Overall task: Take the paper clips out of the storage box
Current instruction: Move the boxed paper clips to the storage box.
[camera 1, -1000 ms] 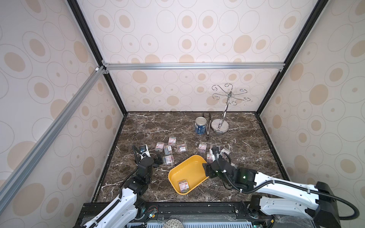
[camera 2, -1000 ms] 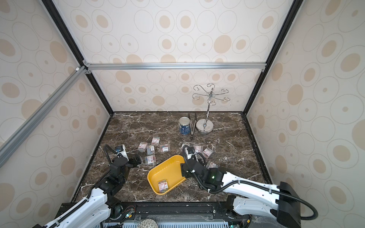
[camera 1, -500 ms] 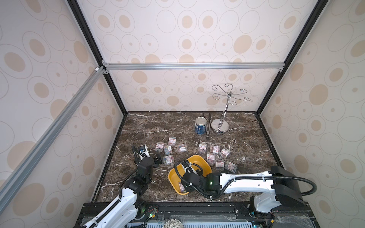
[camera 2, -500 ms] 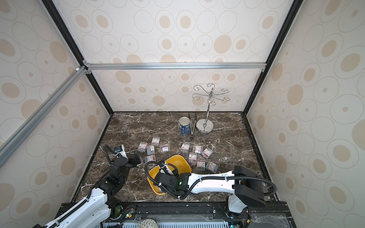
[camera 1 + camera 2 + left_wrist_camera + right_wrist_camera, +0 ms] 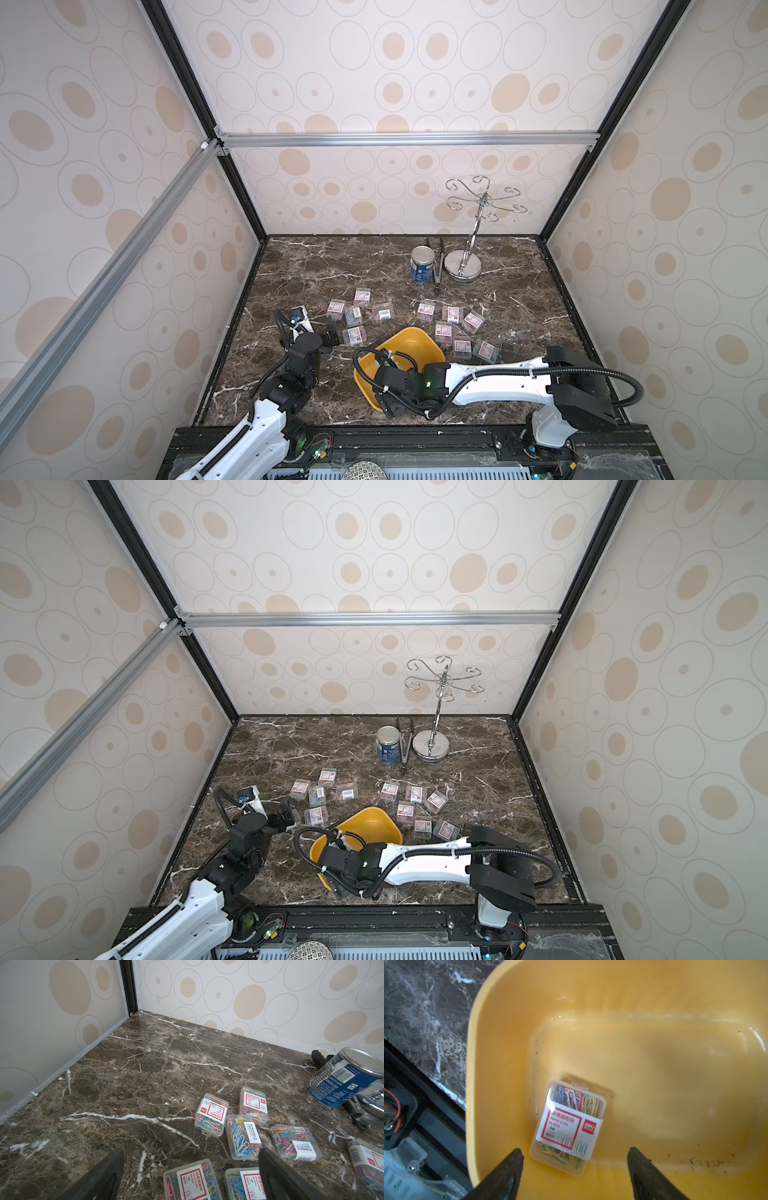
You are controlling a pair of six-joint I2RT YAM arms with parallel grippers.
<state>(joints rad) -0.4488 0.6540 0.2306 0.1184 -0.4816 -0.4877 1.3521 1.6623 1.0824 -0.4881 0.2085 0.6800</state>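
over marble (image 5: pixel 145 1064), left fingers (image 5: pixel 99 1178) wide, empty; right fingers (image 5: pixel 504 1174) wide around paper clips (image 5: pixel 569 1126), seemingly not touching.

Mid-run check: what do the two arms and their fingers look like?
Both arms match: the left arm and right arm have white link shells, black joint housings and black corrugated cable looped outside. A green light glows near the right wrist. Fingers are matte black, tapering wedges.

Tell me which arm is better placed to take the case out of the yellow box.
Right. The right gripper, open, hangs over the storage box, the case just ahead of it. The left gripper, also open, is over cases on the table.
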